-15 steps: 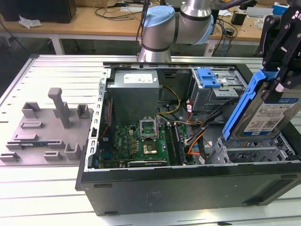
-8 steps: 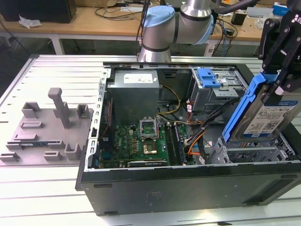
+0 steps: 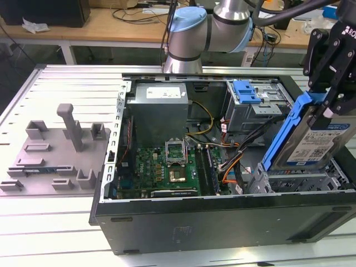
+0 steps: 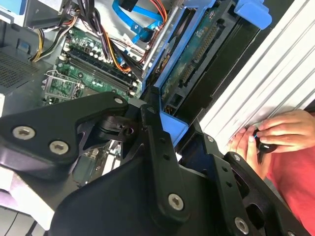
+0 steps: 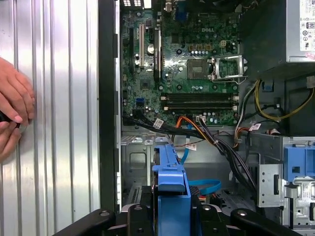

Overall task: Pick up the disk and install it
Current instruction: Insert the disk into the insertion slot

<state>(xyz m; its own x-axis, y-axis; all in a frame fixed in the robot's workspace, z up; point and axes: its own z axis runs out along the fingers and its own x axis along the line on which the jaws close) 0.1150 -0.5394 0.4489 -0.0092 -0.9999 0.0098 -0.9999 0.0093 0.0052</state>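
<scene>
A single robot arm (image 3: 206, 28) holds one disk (image 3: 317, 139) over an open computer case (image 3: 222, 222), at three o'clock in the exterior view. The one gripper (image 3: 325, 108) is clamped on the upper end of the disk's blue frame, with a black finger (image 3: 318, 61) rising above it. The disk hangs below the gripper, tilted. Its lower end points toward seven o'clock, down at the metal bay (image 3: 311, 178) in the case's corner, and whether the two touch cannot be told. In the first wrist view the blue frame sits between the finger links.

The case lies on a slotted metal table (image 3: 67, 78). Inside it are one green motherboard (image 3: 161, 167) at six o'clock, one grey power supply (image 3: 161, 105) at twelve, and one drive cage (image 3: 253, 108) at one o'clock. The cage is topped by one blue latch (image 3: 246, 92). One grey fixture (image 3: 55, 150) sits on the table at nine o'clock, well apart from the disk. In the first wrist view a person's two hands (image 5: 14, 98) rest on the table, beside the case.
</scene>
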